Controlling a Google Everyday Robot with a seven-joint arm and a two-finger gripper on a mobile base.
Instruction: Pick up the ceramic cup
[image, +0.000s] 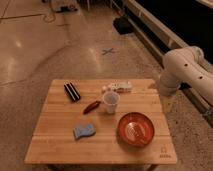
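The ceramic cup (110, 102) is small, white and handleless, and it narrows toward its base. It stands upright near the middle of the wooden table (55, 142). The white arm (182, 67) comes in from the right. Its gripper (169, 105) hangs pointing down at the table's right edge, to the right of the cup and well apart from it. It holds nothing that I can see.
A wide red-orange bowl (135, 128) sits in front and to the right of the cup. A red chili-shaped item (91, 106) lies just to the cup's left. A black oblong object (72, 92), a blue sponge (85, 131) and a white packet (120, 87) are also on the table.
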